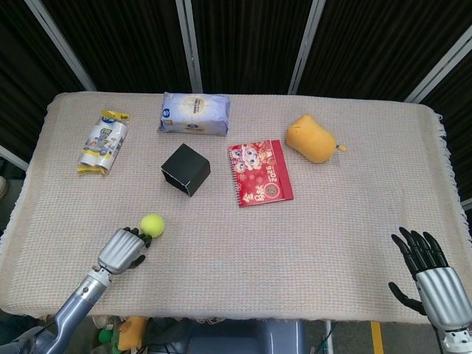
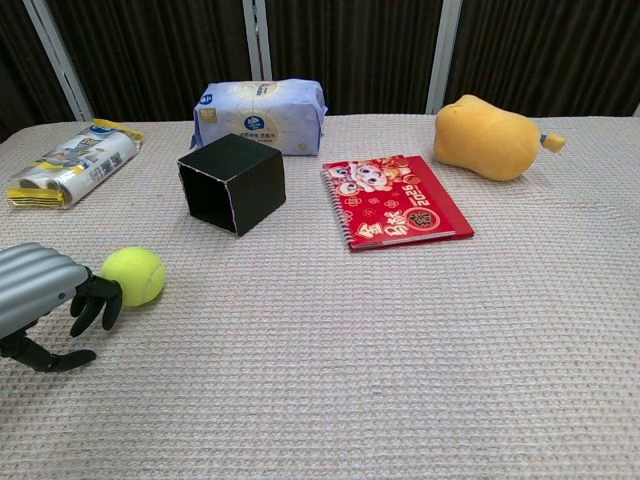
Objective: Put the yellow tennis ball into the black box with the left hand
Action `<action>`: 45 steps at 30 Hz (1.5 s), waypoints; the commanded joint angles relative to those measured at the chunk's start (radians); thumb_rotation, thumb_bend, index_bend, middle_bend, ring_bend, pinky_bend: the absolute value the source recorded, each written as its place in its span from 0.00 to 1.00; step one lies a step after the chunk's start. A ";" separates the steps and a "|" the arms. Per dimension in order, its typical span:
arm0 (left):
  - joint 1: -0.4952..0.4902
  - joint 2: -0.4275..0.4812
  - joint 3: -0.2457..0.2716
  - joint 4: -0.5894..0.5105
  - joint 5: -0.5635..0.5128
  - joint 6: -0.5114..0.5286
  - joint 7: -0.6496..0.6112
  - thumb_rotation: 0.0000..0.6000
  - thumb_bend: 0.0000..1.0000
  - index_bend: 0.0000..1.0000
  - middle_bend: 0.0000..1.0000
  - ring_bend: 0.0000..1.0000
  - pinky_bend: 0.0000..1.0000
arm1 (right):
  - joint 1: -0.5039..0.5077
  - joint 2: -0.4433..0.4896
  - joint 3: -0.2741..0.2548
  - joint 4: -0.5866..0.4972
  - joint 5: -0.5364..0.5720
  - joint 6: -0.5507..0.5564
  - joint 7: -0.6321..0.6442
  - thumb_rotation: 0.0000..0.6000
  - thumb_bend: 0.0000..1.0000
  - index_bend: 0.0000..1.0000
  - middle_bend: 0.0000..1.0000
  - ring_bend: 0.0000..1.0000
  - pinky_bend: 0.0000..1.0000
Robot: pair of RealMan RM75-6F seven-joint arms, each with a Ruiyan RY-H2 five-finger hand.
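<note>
The yellow tennis ball (image 1: 153, 223) (image 2: 135, 276) lies on the woven cloth at the front left. My left hand (image 1: 124, 249) (image 2: 45, 300) is right beside it on the near-left side. Its dark fingers (image 2: 96, 300) curl down against the ball's edge, the thumb stays apart below, and nothing is gripped. The black box (image 1: 186, 169) (image 2: 232, 182) stands a short way beyond the ball, its open side facing front left. My right hand (image 1: 428, 276) hovers at the table's front right corner with fingers spread and empty; the chest view does not show it.
A blue-white tissue pack (image 1: 195, 113) (image 2: 260, 115) lies behind the box. A snack bag (image 1: 103, 141) (image 2: 70, 163) sits at the far left. A red notebook (image 1: 259, 173) (image 2: 397, 200) and an orange plush (image 1: 313, 138) (image 2: 490, 137) lie to the right.
</note>
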 commanded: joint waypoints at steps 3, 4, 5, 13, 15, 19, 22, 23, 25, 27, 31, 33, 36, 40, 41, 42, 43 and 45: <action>-0.014 -0.008 -0.006 0.014 -0.009 -0.008 -0.004 1.00 0.21 0.48 0.62 0.48 0.58 | -0.002 0.003 0.000 0.000 0.000 0.006 0.007 1.00 0.29 0.00 0.00 0.00 0.00; -0.017 -0.010 -0.008 0.018 -0.011 -0.009 -0.005 1.00 0.21 0.48 0.61 0.48 0.58 | -0.003 0.004 0.000 0.000 -0.001 0.008 0.009 1.00 0.29 0.00 0.00 0.00 0.00; -0.020 -0.012 -0.010 0.023 -0.014 -0.009 -0.008 1.00 0.21 0.48 0.61 0.48 0.58 | -0.004 0.004 0.000 0.001 -0.001 0.010 0.011 1.00 0.29 0.00 0.00 0.00 0.00; -0.052 -0.024 -0.026 0.046 -0.029 -0.024 -0.044 1.00 0.20 0.47 0.58 0.47 0.56 | -0.003 0.005 0.001 0.001 -0.001 0.007 0.013 1.00 0.29 0.00 0.00 0.00 0.00; -0.060 -0.024 -0.030 0.050 -0.031 -0.027 -0.046 1.00 0.20 0.46 0.57 0.47 0.55 | -0.003 0.006 0.001 0.001 -0.001 0.008 0.013 1.00 0.29 0.00 0.00 0.00 0.00; -0.077 -0.029 -0.042 0.060 -0.045 -0.040 -0.065 1.00 0.20 0.46 0.55 0.45 0.54 | -0.004 0.007 0.001 0.001 0.001 0.010 0.016 1.00 0.29 0.00 0.00 0.00 0.00; -0.093 -0.029 -0.050 0.066 -0.058 -0.060 -0.077 1.00 0.20 0.45 0.54 0.44 0.53 | -0.005 0.008 0.001 0.002 -0.001 0.013 0.017 1.00 0.29 0.00 0.00 0.00 0.00; -0.099 -0.029 -0.054 0.069 -0.064 -0.067 -0.076 1.00 0.20 0.45 0.53 0.44 0.53 | -0.006 0.009 0.001 0.001 -0.002 0.014 0.018 1.00 0.29 0.00 0.00 0.00 0.00; -0.109 -0.029 -0.061 0.074 -0.077 -0.082 -0.079 1.00 0.20 0.45 0.53 0.44 0.53 | -0.006 0.009 0.001 0.002 0.000 0.016 0.020 1.00 0.29 0.00 0.00 0.00 0.00; -0.118 -0.030 -0.067 0.077 -0.088 -0.093 -0.082 1.00 0.20 0.45 0.52 0.43 0.53 | -0.006 0.009 0.002 0.002 0.001 0.015 0.022 1.00 0.29 0.00 0.00 0.00 0.00; -0.136 -0.035 -0.077 0.086 -0.105 -0.112 -0.091 1.00 0.20 0.43 0.51 0.42 0.52 | -0.006 0.010 0.003 0.003 0.001 0.014 0.021 1.00 0.29 0.00 0.00 0.00 0.00; -0.145 -0.040 -0.082 0.094 -0.115 -0.124 -0.094 1.00 0.20 0.42 0.49 0.40 0.51 | -0.006 0.010 0.002 0.003 0.001 0.014 0.020 1.00 0.29 0.00 0.00 0.00 0.00; -0.157 -0.049 -0.090 0.106 -0.131 -0.138 -0.095 1.00 0.20 0.39 0.47 0.38 0.49 | -0.006 0.010 0.003 0.002 0.002 0.014 0.020 1.00 0.29 0.00 0.00 0.00 0.00; -0.170 -0.060 -0.098 0.124 -0.140 -0.141 -0.111 1.00 0.20 0.37 0.45 0.36 0.48 | -0.007 0.011 0.003 0.002 0.002 0.017 0.024 1.00 0.29 0.00 0.00 0.00 0.00; -0.174 -0.063 -0.099 0.130 -0.140 -0.140 -0.118 1.00 0.20 0.37 0.45 0.36 0.48 | -0.007 0.012 0.003 0.003 0.002 0.017 0.025 1.00 0.29 0.00 0.00 0.00 0.00; -0.179 -0.066 -0.100 0.137 -0.140 -0.142 -0.123 1.00 0.19 0.37 0.45 0.35 0.48 | -0.007 0.012 0.004 0.004 0.003 0.017 0.026 1.00 0.29 0.00 0.00 0.00 0.00; -0.182 -0.068 -0.101 0.141 -0.141 -0.144 -0.126 1.00 0.19 0.36 0.45 0.35 0.48 | -0.007 0.012 0.004 0.004 0.003 0.017 0.027 1.00 0.29 0.00 0.00 0.00 0.00; -0.193 -0.073 -0.108 0.151 -0.147 -0.151 -0.131 1.00 0.19 0.36 0.44 0.35 0.47 | -0.007 0.012 0.004 0.004 0.003 0.017 0.028 1.00 0.29 0.00 0.00 0.00 0.00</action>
